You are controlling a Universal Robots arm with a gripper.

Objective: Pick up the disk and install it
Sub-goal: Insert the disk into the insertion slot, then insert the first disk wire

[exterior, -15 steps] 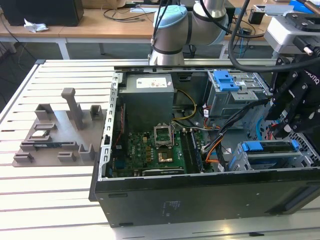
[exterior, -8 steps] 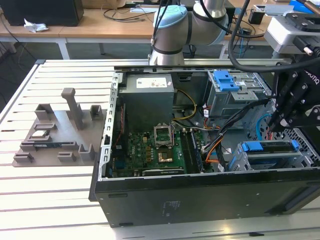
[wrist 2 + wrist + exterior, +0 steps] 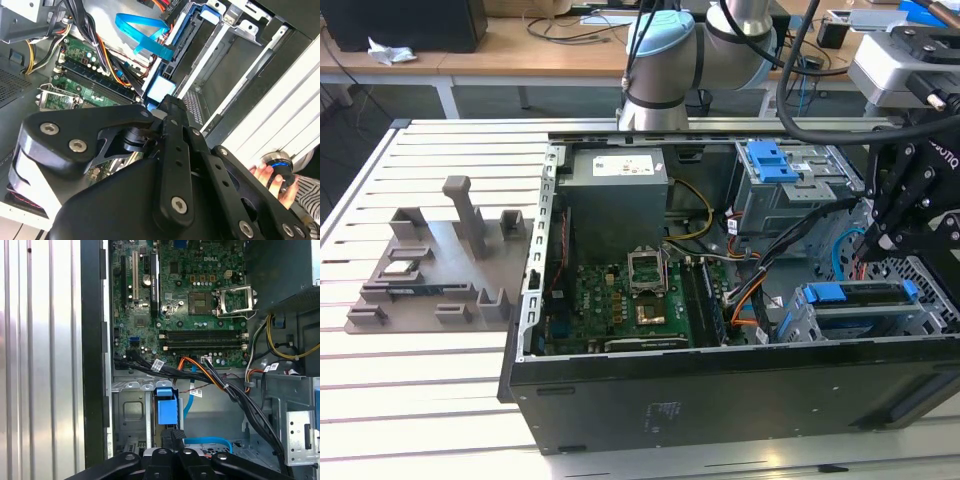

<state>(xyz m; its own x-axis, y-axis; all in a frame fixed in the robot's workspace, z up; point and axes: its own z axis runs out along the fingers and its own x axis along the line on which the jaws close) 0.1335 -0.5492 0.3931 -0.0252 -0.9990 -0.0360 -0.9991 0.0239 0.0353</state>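
The disk (image 3: 860, 298) stands on edge in the drive bay at the front corner of the open computer case (image 3: 720, 400), on the exterior view's right. Its grey side is framed by the blue bracket. My black gripper (image 3: 868, 262) hangs directly over it. In both wrist views the fingers look shut together, with their tip at the bracket's pale blue end tab (image 3: 166, 410) (image 3: 162, 90). I cannot tell whether they touch it. The bracket's long blue edge (image 3: 175, 42) runs down into the bay beside a flat blue cable (image 3: 140, 30).
Inside the case lie the motherboard (image 3: 620, 300), a grey power-supply box (image 3: 615, 200), a blue latch on a metal cage (image 3: 770, 165) and cable bundles (image 3: 225, 385). A grey fixture plate (image 3: 430, 270) sits on the slatted table. A person's hand (image 3: 265, 175) holds a blue-ringed device outside the case.
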